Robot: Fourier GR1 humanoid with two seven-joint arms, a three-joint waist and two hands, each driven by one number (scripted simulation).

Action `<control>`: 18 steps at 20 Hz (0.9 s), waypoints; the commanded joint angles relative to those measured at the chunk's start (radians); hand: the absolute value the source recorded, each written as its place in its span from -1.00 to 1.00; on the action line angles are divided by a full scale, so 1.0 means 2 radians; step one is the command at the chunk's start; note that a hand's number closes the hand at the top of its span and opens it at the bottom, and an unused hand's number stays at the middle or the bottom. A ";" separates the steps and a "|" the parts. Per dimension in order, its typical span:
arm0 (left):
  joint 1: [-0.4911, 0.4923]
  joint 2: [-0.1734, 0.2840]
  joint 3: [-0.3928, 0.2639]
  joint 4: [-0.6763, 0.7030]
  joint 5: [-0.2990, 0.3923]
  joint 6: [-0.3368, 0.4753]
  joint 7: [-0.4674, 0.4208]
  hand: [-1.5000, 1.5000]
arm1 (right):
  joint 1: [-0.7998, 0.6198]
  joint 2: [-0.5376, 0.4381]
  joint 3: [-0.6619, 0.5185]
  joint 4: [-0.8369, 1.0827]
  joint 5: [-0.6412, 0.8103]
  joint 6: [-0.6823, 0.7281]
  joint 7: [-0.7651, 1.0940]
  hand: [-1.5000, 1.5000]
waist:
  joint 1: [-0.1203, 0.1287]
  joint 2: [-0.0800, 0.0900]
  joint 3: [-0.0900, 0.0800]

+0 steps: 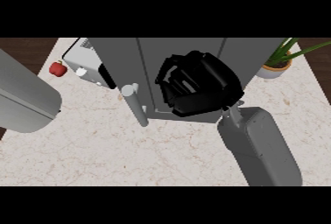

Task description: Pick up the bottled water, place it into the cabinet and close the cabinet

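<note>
Our right hand (197, 85) shows as a black mass at the centre of the head view, at the end of the grey right forearm (258, 146) that rises from the lower edge. Its fingers curl inward against the front of the grey cabinet (129, 54), but we cannot tell whether they close round anything. We cannot make out the bottled water anywhere; if it lies inside the cabinet or under the hand, it is hidden from us.

Just left of the hand, the cabinet's pale cylindrical handle (134, 105) runs down the door's edge, close to the fingers but apart from them. Further left, behind the cabinet's side, we see part of a white appliance (84, 59), and beside it a small red apple (58, 69) resting on the marble counter (129, 153). At the far left our left forearm (26, 98) fills the edge as a large grey shape, its hand out of sight. To the right of the cabinet, a potted plant (278, 63) stands on the counter.
</note>
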 commanded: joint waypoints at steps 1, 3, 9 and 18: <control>-0.003 -0.018 0.025 0.034 -0.001 -0.031 0.002 -1.00 | -0.044 -0.002 -0.031 0.086 0.006 0.031 -0.034 1.00 | 0.000 0.003 0.000; -0.009 -0.012 0.025 0.037 0.005 -0.040 0.012 -1.00 | -0.054 -0.026 -0.048 0.106 -0.010 0.064 -0.026 1.00 | -0.001 0.003 0.000; -0.014 -0.005 0.037 0.021 0.028 -0.035 0.032 -1.00 | -0.112 -0.001 -0.053 0.171 0.004 0.061 -0.038 1.00 | 0.007 0.006 0.000; -0.007 -0.010 0.041 0.021 0.042 -0.058 0.054 -1.00 | -0.107 0.016 -0.030 0.162 -0.020 0.065 -0.035 1.00 | 0.009 0.005 0.000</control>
